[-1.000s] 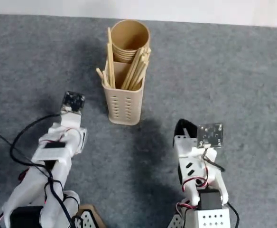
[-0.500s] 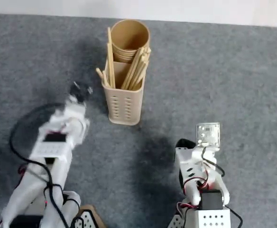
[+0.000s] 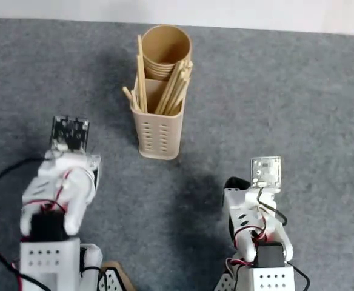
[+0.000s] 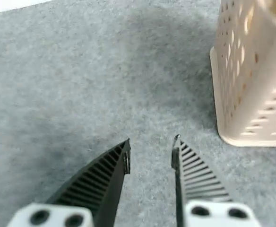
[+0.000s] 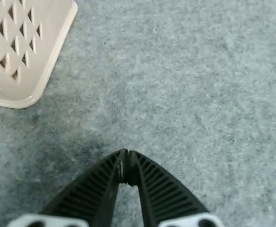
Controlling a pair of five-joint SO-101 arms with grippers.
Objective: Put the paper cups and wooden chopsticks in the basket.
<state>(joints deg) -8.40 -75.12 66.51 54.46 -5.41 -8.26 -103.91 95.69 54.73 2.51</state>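
A tall beige perforated basket (image 3: pixel 159 127) stands upright on the grey carpet, at the centre back. Stacked brown paper cups (image 3: pixel 165 51) sit in its far half and several wooden chopsticks (image 3: pixel 176 88) lean in its near half. My left gripper (image 4: pixel 151 153) hovers open over bare carpet, near the basket (image 4: pixel 254 75), with nothing between its fingers. My right gripper (image 5: pixel 125 166) is shut and empty over the carpet, a short way from the basket's base (image 5: pixel 27 52). From above, the left arm (image 3: pixel 59 188) and the right arm (image 3: pixel 256 206) sit drawn back near the front edge.
Grey carpet (image 3: pixel 298 103) covers the whole work surface, with free room on both sides of the basket. A pale wall strip (image 3: pixel 256 12) runs along the back edge.
The left arm has risen almost straight up. The right arm drew back slightly between the earliest frame and the middle one, then held still.
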